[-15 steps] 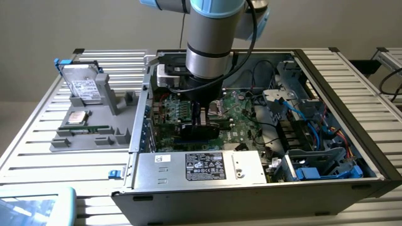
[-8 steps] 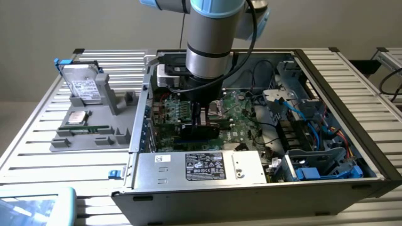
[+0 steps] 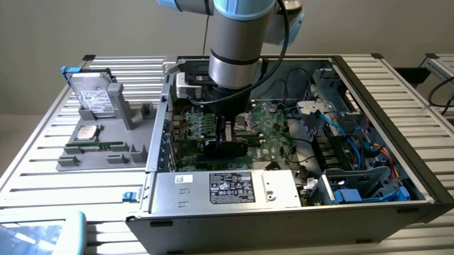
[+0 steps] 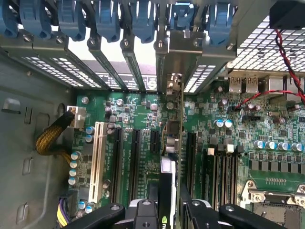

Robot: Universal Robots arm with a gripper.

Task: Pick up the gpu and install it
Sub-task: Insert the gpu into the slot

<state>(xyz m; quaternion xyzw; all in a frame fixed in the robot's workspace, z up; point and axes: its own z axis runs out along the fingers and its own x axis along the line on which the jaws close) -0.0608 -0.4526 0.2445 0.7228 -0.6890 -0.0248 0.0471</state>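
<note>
a: where is the gpu (image 4: 172, 143) sitting now?

b: in the wrist view you are seeing it edge-on, running from the lower centre of the frame up to the metal bracket at the upper centre. it is standing upright over the motherboard (image 4: 224, 143), among the long black slots. in the exterior view the gpu (image 3: 230, 144) is a dark block in the middle of the frame, inside the open computer case (image 3: 369, 79), right under the arm.

a: and the gripper (image 4: 169, 212)?

b: the fingers are partly closed, and they are clamping the card between them at the lower centre of the wrist view. the gripper (image 3: 228, 130) is reaching down into the case in the exterior view.

a: how are you advising to do this step well?

b: i am judging that the card is being seated. you are wanting to keep it straight over one slot, with the bracket lining up with the rear opening, and to push evenly so no corner is tilting.

a: any writing?

b: a white label and a black label (image 3: 232, 187) are sitting on the grey power supply (image 3: 220, 191) at the lower centre of the exterior view, but i am not able to read the text. a small logo is showing near the fingers in the wrist view, also not readable.
</note>
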